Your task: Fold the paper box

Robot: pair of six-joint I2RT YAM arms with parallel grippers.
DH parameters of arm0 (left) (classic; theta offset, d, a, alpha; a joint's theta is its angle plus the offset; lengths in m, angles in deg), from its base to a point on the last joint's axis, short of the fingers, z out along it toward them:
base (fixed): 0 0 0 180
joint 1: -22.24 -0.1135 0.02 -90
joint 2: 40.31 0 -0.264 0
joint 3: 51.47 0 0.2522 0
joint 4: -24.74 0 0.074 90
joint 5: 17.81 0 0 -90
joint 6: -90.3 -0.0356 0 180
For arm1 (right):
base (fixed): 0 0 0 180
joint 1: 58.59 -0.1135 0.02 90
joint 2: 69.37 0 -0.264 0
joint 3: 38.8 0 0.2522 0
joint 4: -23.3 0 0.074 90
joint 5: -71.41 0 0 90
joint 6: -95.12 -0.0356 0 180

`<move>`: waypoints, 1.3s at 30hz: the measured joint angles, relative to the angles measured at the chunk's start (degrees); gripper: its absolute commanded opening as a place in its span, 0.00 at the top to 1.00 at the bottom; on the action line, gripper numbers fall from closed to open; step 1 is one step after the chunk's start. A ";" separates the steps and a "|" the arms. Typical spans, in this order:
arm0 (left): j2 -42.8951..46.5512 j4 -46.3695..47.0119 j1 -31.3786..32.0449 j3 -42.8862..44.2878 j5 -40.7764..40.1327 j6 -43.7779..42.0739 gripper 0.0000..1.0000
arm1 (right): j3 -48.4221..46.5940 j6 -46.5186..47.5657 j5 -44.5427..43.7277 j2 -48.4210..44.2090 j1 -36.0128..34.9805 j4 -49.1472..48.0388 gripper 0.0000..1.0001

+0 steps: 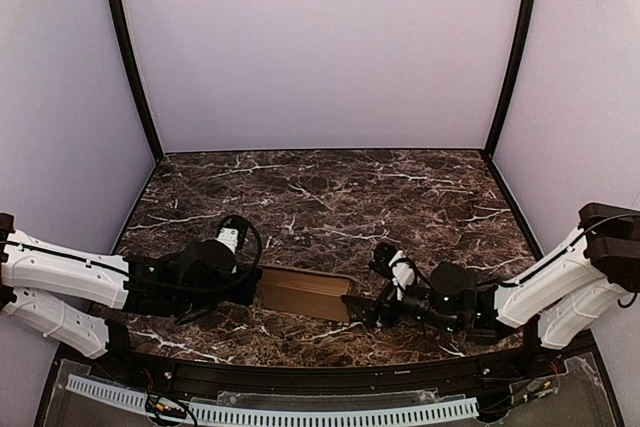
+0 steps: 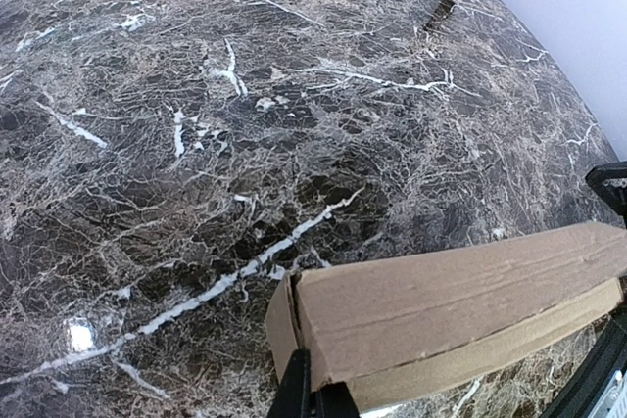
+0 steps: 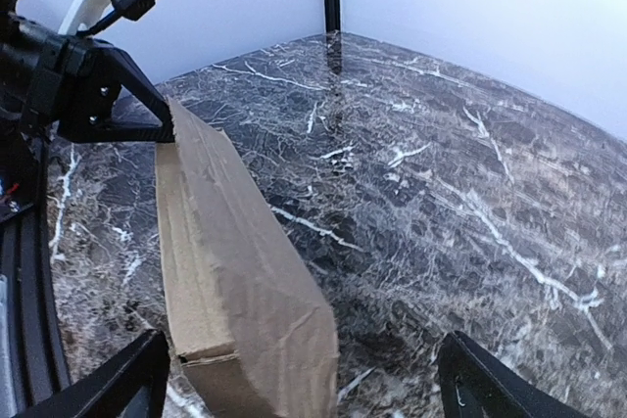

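Top external view: the paper box (image 1: 306,292), plain brown and folded into a long closed form, lies on the dark marble tabletop (image 1: 330,197) near the front edge, roughly midway between the two arms. Its length runs left to right. The left gripper (image 1: 254,282) meets the box's left end, and the right gripper (image 1: 358,309) sits at its right end.

In the left wrist view the box (image 2: 460,310) stretches away to the right. The left gripper (image 2: 318,394) has its black fingers (image 2: 294,389) drawn close together at the box's near corner, clamped onto the cardboard edge there.

In the right wrist view the right gripper (image 3: 299,389) is spread wide. Its fingers (image 3: 108,389) stand well apart on either side of the box's (image 3: 235,271) end, not pressing it. At the far end, the left gripper (image 3: 118,95) touches the box's top corner. White walls (image 1: 320,47) enclose the table.
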 measured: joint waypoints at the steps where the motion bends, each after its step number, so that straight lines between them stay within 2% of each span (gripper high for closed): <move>1: -0.22 -0.28 0.04 0.33 -0.02 0.00 1.00 | 0.59 0.50 0.63 -1.66 0.00 0.92 0.01; 6: -1.36 -0.92 0.28 1.70 -0.02 0.28 1.00 | 3.17 2.91 5.03 -12.52 0.00 9.55 0.01; 11: -2.73 -1.36 0.31 2.75 -0.13 1.11 1.00 | 1.57 2.34 4.87 -27.19 0.00 25.64 0.01; 16: -4.26 -1.81 0.66 4.22 -0.81 2.21 0.99 | -3.76 1.42 4.00 -34.29 0.22 41.20 0.04; 20: -5.01 -2.78 0.94 5.35 -1.51 3.67 1.00 | -8.63 -0.52 2.89 -31.85 0.35 50.88 0.16; 27: -6.08 -4.37 2.21 6.54 -3.48 6.27 1.00 | -17.51 -3.58 0.11 -19.78 0.35 63.04 0.38; 31: -6.67 -4.81 3.23 6.91 -4.70 7.41 1.00 | -21.99 -3.45 -1.29 -15.02 0.35 66.69 0.48; 35: -7.17 -5.33 4.11 7.37 -5.55 8.33 1.00 | -24.50 -2.95 -2.56 -13.53 0.35 68.48 0.64; 39: -7.26 -6.23 4.70 7.69 -6.08 8.94 1.00 | -26.58 -2.58 -3.52 -12.02 0.33 69.79 0.70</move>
